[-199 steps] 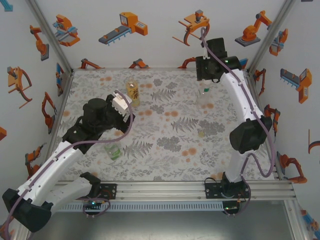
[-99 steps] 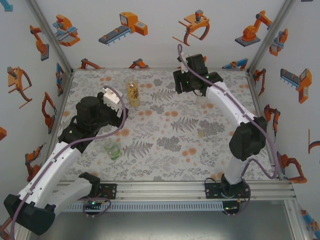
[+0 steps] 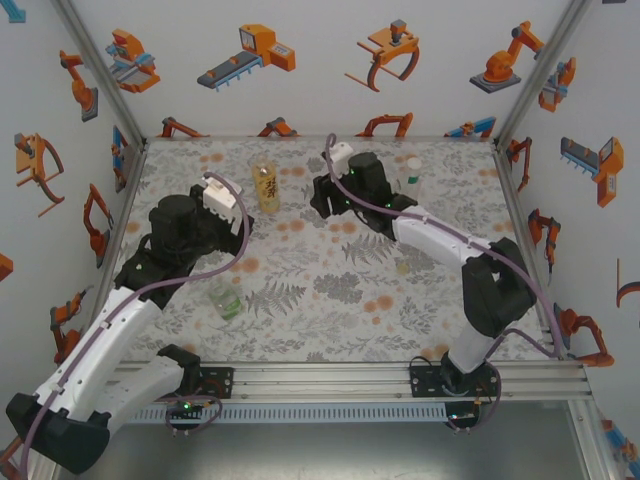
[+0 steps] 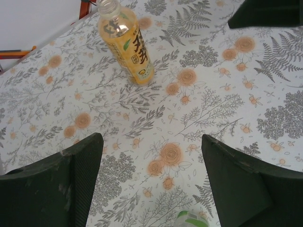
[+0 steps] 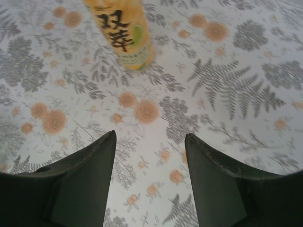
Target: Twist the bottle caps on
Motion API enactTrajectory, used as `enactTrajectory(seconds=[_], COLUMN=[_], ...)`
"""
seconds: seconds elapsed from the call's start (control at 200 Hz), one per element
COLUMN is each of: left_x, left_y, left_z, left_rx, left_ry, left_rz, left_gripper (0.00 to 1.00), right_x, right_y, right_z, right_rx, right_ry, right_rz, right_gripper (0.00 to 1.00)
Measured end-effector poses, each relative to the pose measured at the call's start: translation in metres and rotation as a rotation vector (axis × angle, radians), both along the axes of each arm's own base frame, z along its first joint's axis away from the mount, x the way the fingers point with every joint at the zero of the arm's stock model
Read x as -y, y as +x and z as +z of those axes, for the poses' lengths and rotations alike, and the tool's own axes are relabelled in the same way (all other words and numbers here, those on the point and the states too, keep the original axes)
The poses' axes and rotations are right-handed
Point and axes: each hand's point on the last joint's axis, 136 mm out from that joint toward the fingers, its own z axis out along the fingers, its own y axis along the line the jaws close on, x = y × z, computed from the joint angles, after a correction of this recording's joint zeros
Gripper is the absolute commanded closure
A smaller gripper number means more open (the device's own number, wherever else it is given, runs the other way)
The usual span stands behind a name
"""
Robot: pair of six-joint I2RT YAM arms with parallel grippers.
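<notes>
Grippers both hang empty: the left gripper and right gripper have their jaws apart, and each faces the amber bottle. It stands upright at the upper middle of the top view with its neck uncapped. A loose cap lies on the cloth, right of centre. Two arms closing on one tall bottle could clash or tip it and spill it. Neither carries a cap.
</notes>
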Motion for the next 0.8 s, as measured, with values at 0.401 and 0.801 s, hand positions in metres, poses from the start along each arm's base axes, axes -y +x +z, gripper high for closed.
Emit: enactTrajectory(seconds=[0.401, 0.801], left_x=[-0.01, -0.014], left_y=[-0.003, -0.003], left_z=[0.005, 0.009], left_rx=[0.028, 0.042], left_ry=[0.003, 0.003], left_rz=[0.04, 0.061], left_gripper=[0.22, 0.21], right_x=[-0.048, -0.1], right_y=[-0.109, -0.209], right_z=[-0.033, -0.029], right_rx=[0.105, 0.243], right_ry=[0.193, 0.335], right_rz=[0.442, 0.787], right_gripper=[0.43, 0.33])
